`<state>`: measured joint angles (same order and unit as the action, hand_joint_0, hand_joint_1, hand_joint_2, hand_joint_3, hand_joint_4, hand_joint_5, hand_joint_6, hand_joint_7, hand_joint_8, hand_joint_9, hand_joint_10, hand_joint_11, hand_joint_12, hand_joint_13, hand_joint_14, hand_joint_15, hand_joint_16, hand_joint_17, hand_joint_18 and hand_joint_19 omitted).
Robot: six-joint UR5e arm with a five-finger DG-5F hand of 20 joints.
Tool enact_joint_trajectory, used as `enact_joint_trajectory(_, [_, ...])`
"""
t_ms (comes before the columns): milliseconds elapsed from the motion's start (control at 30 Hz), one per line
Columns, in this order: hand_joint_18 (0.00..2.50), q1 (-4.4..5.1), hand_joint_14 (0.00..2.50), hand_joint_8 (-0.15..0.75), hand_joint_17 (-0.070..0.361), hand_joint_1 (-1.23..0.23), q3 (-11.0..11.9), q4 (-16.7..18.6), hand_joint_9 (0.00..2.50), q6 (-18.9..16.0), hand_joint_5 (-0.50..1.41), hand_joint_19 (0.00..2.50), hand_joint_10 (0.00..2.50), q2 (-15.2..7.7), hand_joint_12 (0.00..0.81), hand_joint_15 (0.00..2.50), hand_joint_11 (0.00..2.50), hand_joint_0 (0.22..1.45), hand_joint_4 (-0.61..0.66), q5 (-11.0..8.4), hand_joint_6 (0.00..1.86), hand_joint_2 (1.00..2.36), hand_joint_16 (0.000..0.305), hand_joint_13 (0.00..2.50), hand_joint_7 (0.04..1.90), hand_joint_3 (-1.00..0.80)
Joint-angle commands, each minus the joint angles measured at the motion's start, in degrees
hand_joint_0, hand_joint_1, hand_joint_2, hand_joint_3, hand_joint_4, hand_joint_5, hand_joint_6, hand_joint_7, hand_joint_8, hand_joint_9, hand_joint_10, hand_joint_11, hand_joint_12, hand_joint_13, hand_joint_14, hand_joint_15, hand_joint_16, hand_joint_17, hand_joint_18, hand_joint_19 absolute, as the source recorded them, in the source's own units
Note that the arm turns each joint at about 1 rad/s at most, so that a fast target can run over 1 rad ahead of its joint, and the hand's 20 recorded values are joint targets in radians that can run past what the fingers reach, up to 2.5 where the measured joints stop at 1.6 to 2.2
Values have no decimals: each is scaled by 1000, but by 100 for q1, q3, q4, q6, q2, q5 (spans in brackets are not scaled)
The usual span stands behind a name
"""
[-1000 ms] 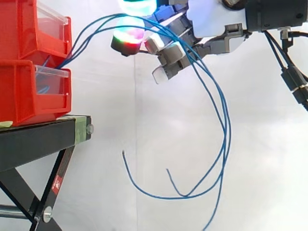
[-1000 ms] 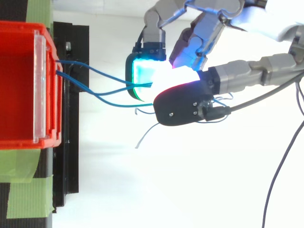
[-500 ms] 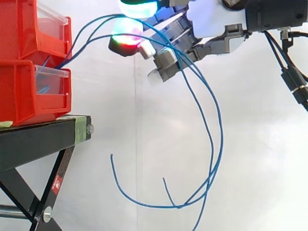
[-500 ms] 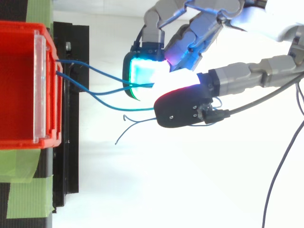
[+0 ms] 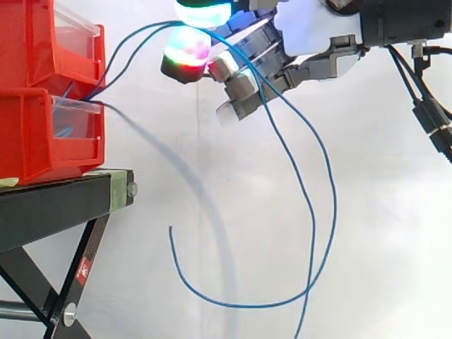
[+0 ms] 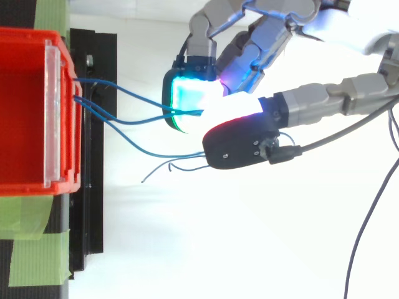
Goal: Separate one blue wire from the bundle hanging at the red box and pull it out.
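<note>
Two stacked red bins (image 5: 42, 134) sit on the black stand at the left; from above, the top red bin (image 6: 59, 184) lies at the left edge. Thin blue wires (image 5: 311, 198) rise from the bin fronts to my hand (image 5: 311, 28) at the top and hang in long loops below it. In the top view the blue wires (image 6: 124, 93) cross from the bin into the pinch between the glowing finger pads (image 6: 190, 99) and the thumb. The hand (image 6: 240, 146) is shut on them. One more wire (image 5: 191, 183) shows as a blurred streak falling from the lower bin.
The black stand (image 5: 56, 205) with its slanted legs carries the bins; green tape (image 6: 31, 249) marks its top. Free wire ends (image 6: 143, 180) dangle between the stand and the hand. The white curtain hangs behind everything.
One wire has come off the hand and drops from the lower bin in a blur. Two loops stay hanging from the hand and swing slightly. The hand has barely moved.
</note>
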<state>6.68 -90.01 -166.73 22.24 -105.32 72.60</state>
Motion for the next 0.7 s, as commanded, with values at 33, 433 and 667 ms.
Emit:
enact_joint_trajectory(33, [719, 0, 23, 357, 139, -944, 1, 0, 1080, 0, -221, 413, 22, 3, 467, 1188, 1209, 578, 194, 0, 933, 1021, 62, 1199, 968, -147])
enact_joint_trajectory(433, [803, 0, 9, 331, 136, -903, 1, 9, 1375, 0, -213, 480, 0, -6, 417, 1469, 1636, 562, 206, 0, 930, 1021, 61, 1443, 946, -193])
enact_joint_trajectory(667, [809, 0, 10, 326, 135, -921, 1, 9, 1332, 0, -213, 462, 5, -6, 415, 1493, 1614, 585, 207, 0, 928, 1020, 60, 1437, 964, -238])
